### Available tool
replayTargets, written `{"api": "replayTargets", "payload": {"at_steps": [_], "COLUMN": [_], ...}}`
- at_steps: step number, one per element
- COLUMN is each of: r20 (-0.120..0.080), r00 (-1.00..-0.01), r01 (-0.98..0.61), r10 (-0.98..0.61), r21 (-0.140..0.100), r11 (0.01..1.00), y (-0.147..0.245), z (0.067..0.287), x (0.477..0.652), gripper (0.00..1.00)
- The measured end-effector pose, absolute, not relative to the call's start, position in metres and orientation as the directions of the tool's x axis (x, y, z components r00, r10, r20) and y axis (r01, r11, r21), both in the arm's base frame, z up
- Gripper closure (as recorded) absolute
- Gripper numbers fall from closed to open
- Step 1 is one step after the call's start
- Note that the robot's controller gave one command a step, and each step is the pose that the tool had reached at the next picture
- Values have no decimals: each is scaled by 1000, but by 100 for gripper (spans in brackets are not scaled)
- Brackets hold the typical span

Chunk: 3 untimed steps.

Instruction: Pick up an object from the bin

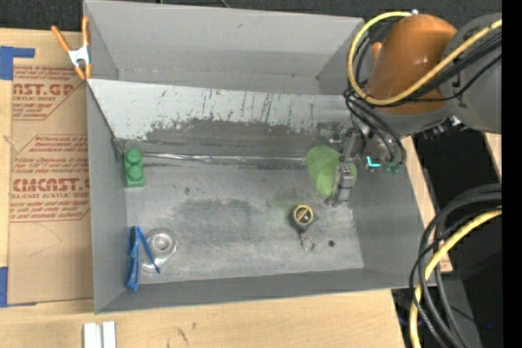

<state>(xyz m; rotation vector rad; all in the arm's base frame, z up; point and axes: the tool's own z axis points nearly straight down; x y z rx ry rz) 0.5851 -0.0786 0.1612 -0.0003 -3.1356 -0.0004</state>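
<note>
My gripper [342,185] hangs over the right part of the bin, its fingers pointing down at the floor. A pale green soft lump [322,167] lies right against the fingers on their left side; whether it sits between them I cannot make out. A small round brass-coloured piece [303,215] lies on the floor just below and left of the fingertips.
A green block [134,168] stands by the left wall. A blue clip [133,258] and a clear round cap [161,242] lie in the front left corner. The orange cover and yellow cables of the arm hang over the bin's right rim.
</note>
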Motion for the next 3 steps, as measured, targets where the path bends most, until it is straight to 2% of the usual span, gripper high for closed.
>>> {"api": "replayTargets", "payload": {"at_steps": [1, 2, 3], "r20": [5, -1, -12], "r00": [-999, -999, -999], "r01": [52, 51, 48], "r10": [52, 51, 48], "r21": [1, 0, -1], "r11": [999, 999, 999], "y": [-96, -95, -96], "z": [80, 85, 225], "x": [590, 592, 597], "gripper": [0, 100, 100]}}
